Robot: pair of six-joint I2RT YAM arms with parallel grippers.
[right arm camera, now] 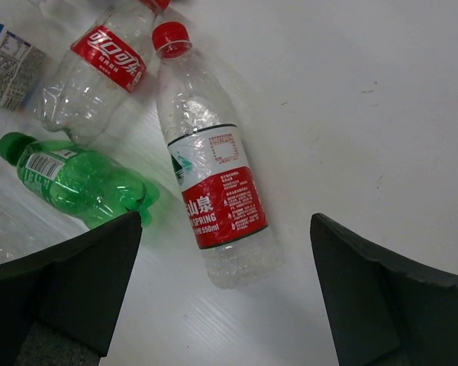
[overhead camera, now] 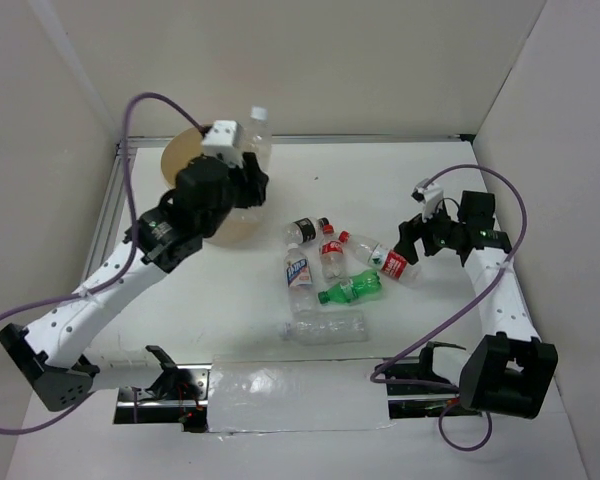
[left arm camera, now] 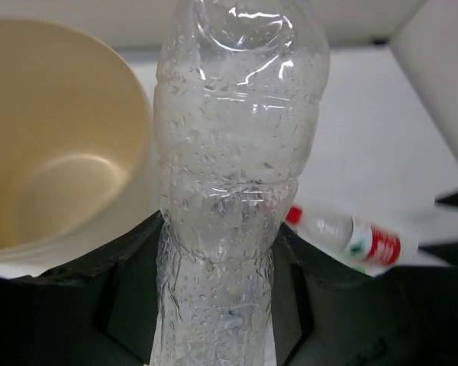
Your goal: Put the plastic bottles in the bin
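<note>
My left gripper (overhead camera: 242,172) (left arm camera: 214,305) is shut on a clear label-less bottle (overhead camera: 259,133) (left arm camera: 237,145) with a white cap, held upright beside the rim of the tan bin (overhead camera: 190,160) (left arm camera: 61,152). The bin's open mouth shows to the left of the bottle in the left wrist view. Several bottles lie mid-table: a red-and-white-label one (overhead camera: 384,260) (right arm camera: 214,183) (left arm camera: 355,238), a green one (overhead camera: 350,290) (right arm camera: 80,181), a red-label one (overhead camera: 332,256) (right arm camera: 99,69), a white-label one (overhead camera: 298,270), a dark-label one (overhead camera: 302,231) and a clear one (overhead camera: 325,327). My right gripper (overhead camera: 415,243) (right arm camera: 225,255) is open above the red-and-white-label bottle's base.
White walls close in the table on the left, back and right. A clear plastic sheet (overhead camera: 290,398) lies at the near edge between the arm bases. Purple cables (overhead camera: 145,105) loop off both arms.
</note>
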